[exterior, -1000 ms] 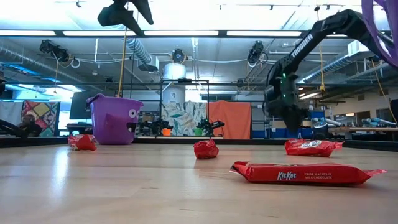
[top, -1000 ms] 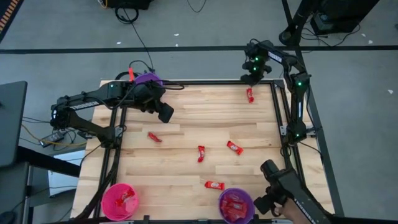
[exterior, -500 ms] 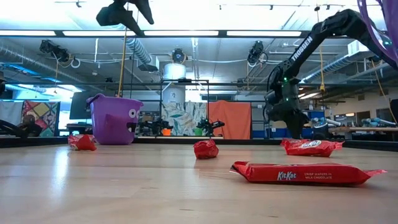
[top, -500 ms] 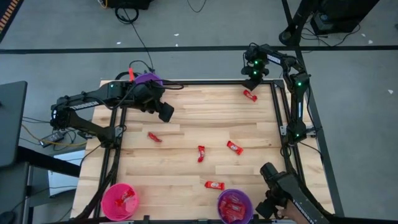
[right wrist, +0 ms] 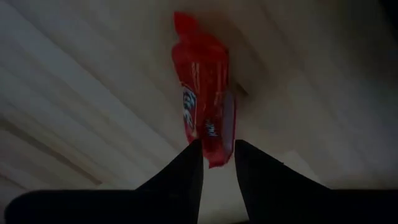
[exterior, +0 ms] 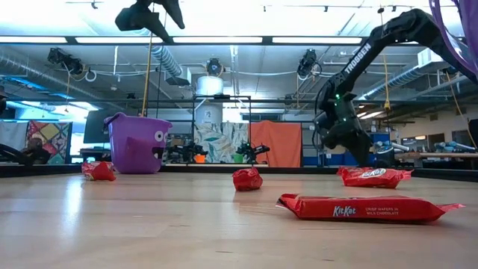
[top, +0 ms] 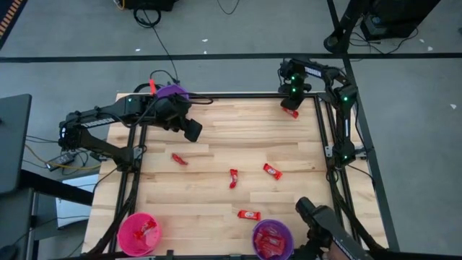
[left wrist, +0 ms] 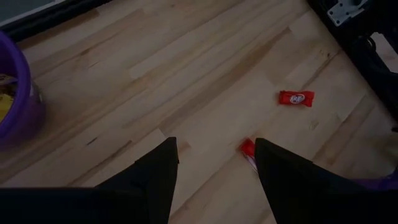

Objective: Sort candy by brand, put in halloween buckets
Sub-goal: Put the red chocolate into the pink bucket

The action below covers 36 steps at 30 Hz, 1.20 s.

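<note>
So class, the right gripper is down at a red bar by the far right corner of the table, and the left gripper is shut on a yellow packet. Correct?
Not quite. In the left wrist view the left gripper is open and holds nothing. The right gripper is indeed down at the red bar by the far right corner.

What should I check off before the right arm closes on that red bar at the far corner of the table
1. Right gripper lined up over the red bar: ok, one end of the bar sits between the fingertips in the right wrist view.
2. Fingers spread enough to take the bar: not ok, the gap between them is narrower than the bar.
3. Bar actually clamped: not ok, not yet; it lies flat on the table.
4. Left gripper out of the way: ok, it is open above the table's far left part.
5. Drop target with matching red bars: ok, the near purple bucket holds red bars.
6. Path to that bucket free: cannot tell.
</note>
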{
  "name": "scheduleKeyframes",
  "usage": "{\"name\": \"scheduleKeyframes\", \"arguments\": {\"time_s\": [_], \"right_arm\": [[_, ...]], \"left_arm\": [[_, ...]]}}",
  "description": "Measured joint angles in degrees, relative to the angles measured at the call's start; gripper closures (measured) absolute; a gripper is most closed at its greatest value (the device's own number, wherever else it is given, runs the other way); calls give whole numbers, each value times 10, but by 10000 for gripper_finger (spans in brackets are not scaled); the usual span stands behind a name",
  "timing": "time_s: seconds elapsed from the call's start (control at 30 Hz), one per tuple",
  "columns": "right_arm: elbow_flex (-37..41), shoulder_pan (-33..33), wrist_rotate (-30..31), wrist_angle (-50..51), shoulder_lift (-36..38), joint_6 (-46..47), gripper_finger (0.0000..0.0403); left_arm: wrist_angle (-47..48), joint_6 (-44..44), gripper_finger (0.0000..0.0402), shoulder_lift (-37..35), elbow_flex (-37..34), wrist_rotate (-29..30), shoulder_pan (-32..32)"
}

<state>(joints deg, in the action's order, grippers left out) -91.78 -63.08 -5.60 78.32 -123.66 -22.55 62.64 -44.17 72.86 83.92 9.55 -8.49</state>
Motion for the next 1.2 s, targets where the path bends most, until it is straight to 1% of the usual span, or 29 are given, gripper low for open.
{"name": "scheduleKeyframes", "arguments": {"time_s": [0.17, 0.33, 0.4, 0.53, 0.63, 0.73, 0.9, 1.07, 1.2], "right_arm": [[42, 1, 35, -16, 0, -6, 298], [79, 1, 36, -34, 4, -14, 298], [83, 1, 36, -35, 4, -9, 298], [71, 1, 54, -27, 5, 29, 298], [67, 0, 32, -7, 28, 14, 298], [77, 2, -4, 3, 54, -11, 299], [120, 12, -7, -47, 87, -20, 297], [164, 29, 1, -80, 101, -22, 276], [171, 40, 5, -99, 103, -21, 239]], "left_arm": [[0, 2, 186, 0, 0, 9, 0], [0, 7, 186, 0, 0, 14, -1], [0, 11, 186, 0, 0, 16, -3], [0, 15, 186, 0, 0, 17, -10], [0, 15, 186, 0, 0, 15, -13], [0, 21, 186, 0, 0, 11, -13], [0, 24, 195, 0, 0, 8, -13], [0, 36, 203, 0, 0, 8, -13], [0, 50, 204, 0, 0, 7, -16]]}}
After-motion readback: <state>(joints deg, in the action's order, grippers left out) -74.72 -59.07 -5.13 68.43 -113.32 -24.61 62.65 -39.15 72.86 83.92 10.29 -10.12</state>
